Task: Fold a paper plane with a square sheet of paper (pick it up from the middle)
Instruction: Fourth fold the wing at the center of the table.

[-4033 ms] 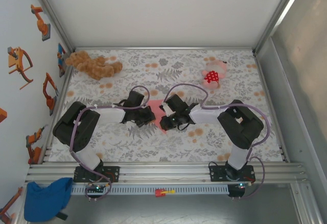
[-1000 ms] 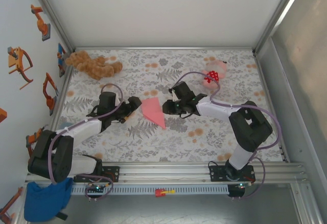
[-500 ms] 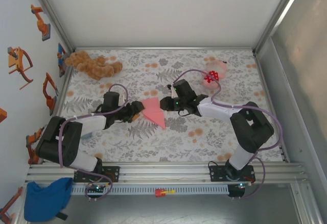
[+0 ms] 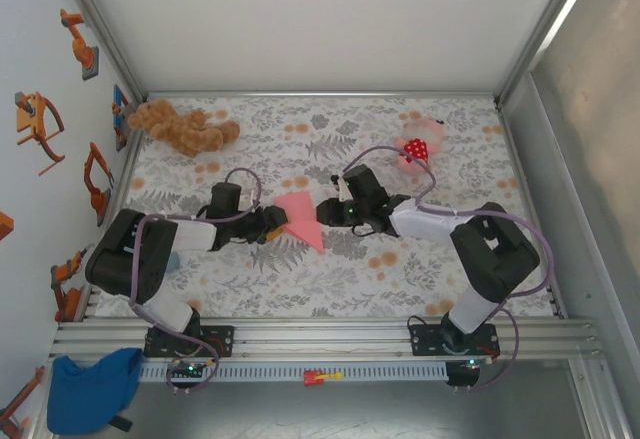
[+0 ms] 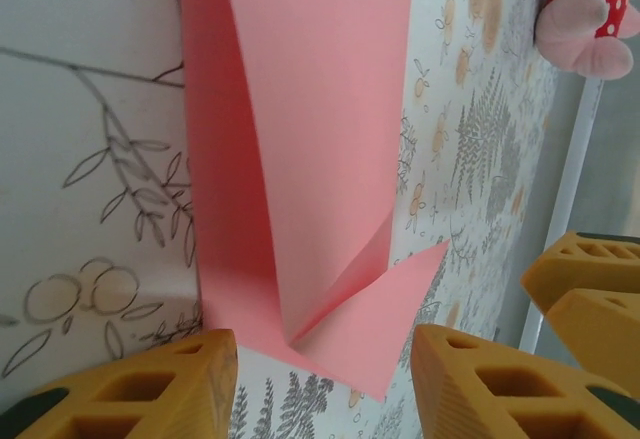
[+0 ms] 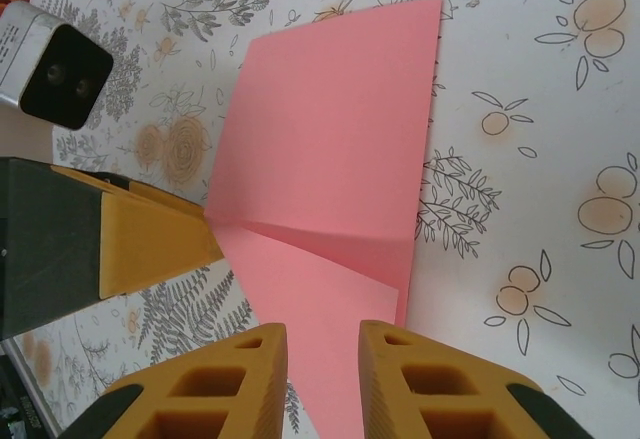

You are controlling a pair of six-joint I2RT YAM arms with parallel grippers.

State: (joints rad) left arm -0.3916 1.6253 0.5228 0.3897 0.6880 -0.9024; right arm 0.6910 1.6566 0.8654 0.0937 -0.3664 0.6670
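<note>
Since a second ago the left claw (image 4: 277,225) has come up to the left edge of the salmon-pink sheet of paper (image 4: 298,217), while the right claw (image 4: 324,211) sits at the sheet's right edge much as before. Now creased into a pointed shape, the paper lies flat near the middle of the floral-patterned worktop (image 4: 330,269), between the two claws.

On the left wrist camera, the left claw (image 5: 325,384) stands moderately wide. Its yellow fingers (image 5: 150,389) sit either side of a corner of the paper (image 5: 300,159), with gaps showing on both sides.

On the right wrist camera, the right claw (image 6: 323,384) is narrow but not closed. The folded edge of the paper (image 6: 330,169) runs into the slot between its fingers (image 6: 440,389).

A pink plush toy with a red white-dotted patch (image 4: 418,149) lies beyond the right claw, and a brown plush toy (image 4: 180,127) lies in the far left corner, both well apart from the paper.
</note>
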